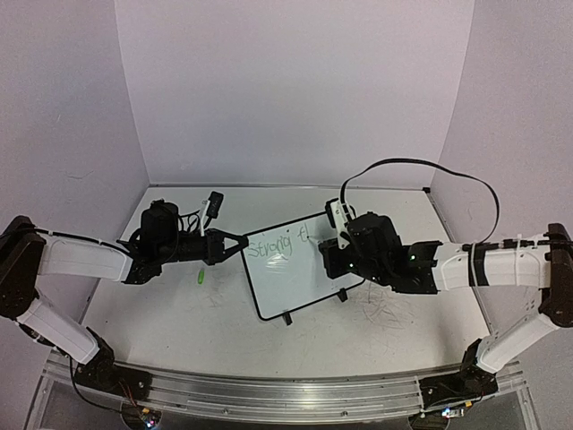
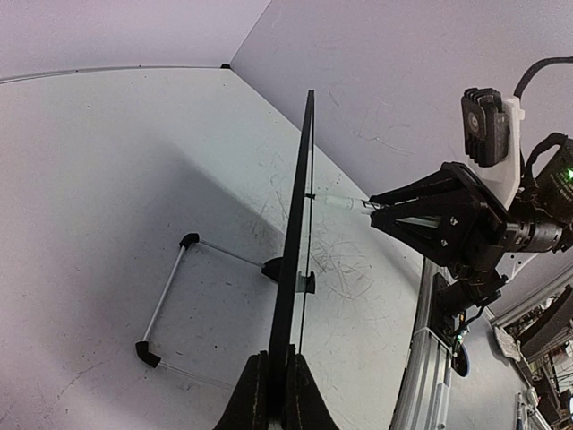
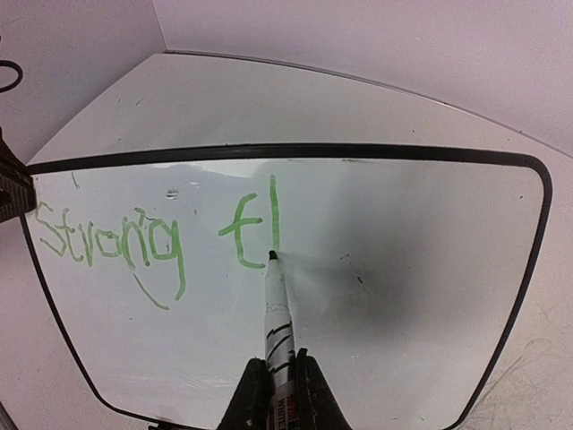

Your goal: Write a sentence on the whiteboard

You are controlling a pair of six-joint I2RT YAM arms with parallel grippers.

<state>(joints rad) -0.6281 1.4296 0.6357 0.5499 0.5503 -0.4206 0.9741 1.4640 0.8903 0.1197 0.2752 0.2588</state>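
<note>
Left claw (image 2: 279, 365): pinching whiteboard (image 3: 412, 269) edge
Right claw (image 3: 277, 365): pinching marker (image 3: 273, 300), its label half hidden
Sentence (image 3: 107, 242): green "Strong t" plus one line

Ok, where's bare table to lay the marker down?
Near strip of table between the whiteboard and arm bases; also the far strip by the back wall. Crowded at the board's sides, where left gripper and right gripper sit.

Mid bench (image 1: 179, 313) the whiteboard (image 1: 295, 279), left gripper (image 1: 240, 244) on its left edge, right gripper (image 3: 277, 394) at its right side, marker (image 3: 276, 313) tip on its face
</note>
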